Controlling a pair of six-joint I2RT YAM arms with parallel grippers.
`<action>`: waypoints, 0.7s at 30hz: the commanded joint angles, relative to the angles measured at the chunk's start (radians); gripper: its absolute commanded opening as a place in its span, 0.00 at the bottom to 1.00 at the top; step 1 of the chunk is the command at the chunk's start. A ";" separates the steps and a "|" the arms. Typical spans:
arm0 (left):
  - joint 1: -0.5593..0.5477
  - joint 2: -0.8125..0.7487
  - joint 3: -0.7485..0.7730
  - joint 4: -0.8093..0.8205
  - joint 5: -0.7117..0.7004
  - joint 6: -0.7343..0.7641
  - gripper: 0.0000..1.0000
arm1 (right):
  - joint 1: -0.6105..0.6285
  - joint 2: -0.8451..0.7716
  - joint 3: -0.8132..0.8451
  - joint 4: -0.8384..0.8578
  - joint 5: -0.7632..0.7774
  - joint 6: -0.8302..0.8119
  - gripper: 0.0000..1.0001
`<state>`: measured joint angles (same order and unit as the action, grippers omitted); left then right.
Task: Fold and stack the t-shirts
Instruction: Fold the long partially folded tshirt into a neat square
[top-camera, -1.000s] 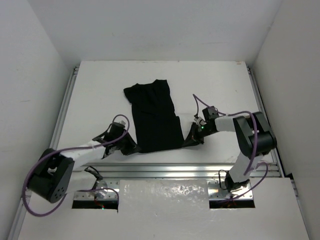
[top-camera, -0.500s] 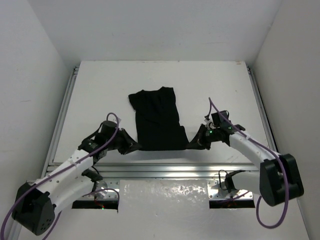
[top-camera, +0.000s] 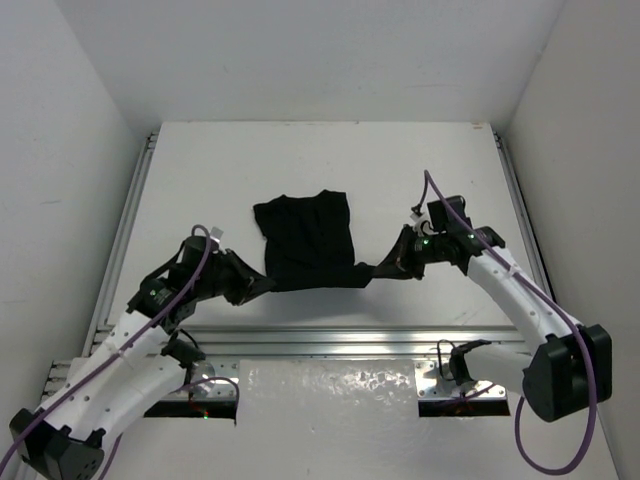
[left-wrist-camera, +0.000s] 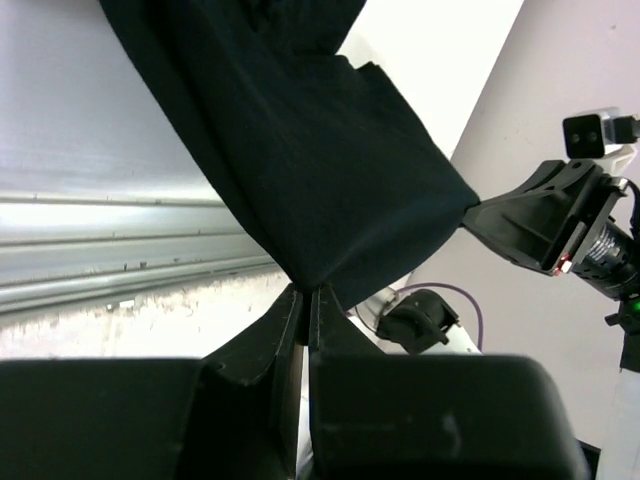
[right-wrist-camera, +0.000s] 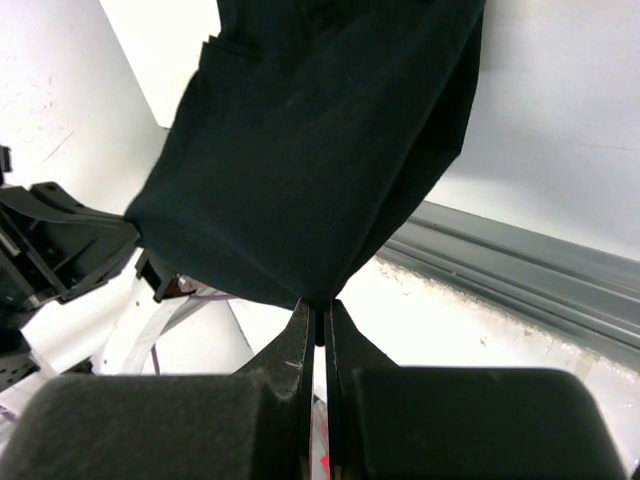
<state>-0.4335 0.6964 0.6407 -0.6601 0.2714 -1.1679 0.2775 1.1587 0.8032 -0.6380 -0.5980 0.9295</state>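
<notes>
The plain black t-shirt (top-camera: 305, 238) is partly lifted above the middle of the white table. Its near edge is stretched between both grippers, while its far part lies on the table. My left gripper (top-camera: 262, 284) is shut on the near left corner; the cloth (left-wrist-camera: 300, 140) hangs from the tips in the left wrist view. My right gripper (top-camera: 383, 267) is shut on the near right corner; the cloth (right-wrist-camera: 320, 150) spreads from the closed tips in the right wrist view.
White walls close in the table on the left, back and right. A metal rail (top-camera: 330, 340) runs along the near edge, with the arm bases on its near side. Side rails run down the left (top-camera: 125, 230) and right edges.
Both grippers have risen and moved away from the near edge, lifting the shirt's near edge off the table. The shirt looks shorter from above as its near part comes up.
</notes>
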 joint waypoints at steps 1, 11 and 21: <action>-0.005 -0.051 -0.009 -0.068 -0.037 -0.099 0.00 | 0.002 0.030 0.069 -0.043 0.030 -0.031 0.00; -0.005 -0.132 0.017 -0.115 -0.063 -0.162 0.00 | 0.028 0.180 0.313 -0.144 0.061 -0.147 0.00; -0.007 0.086 0.247 -0.205 -0.224 -0.032 0.00 | 0.035 0.327 0.553 -0.172 0.096 -0.199 0.00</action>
<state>-0.4335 0.7357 0.8051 -0.8093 0.1528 -1.2438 0.3222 1.4509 1.2793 -0.8085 -0.5488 0.7723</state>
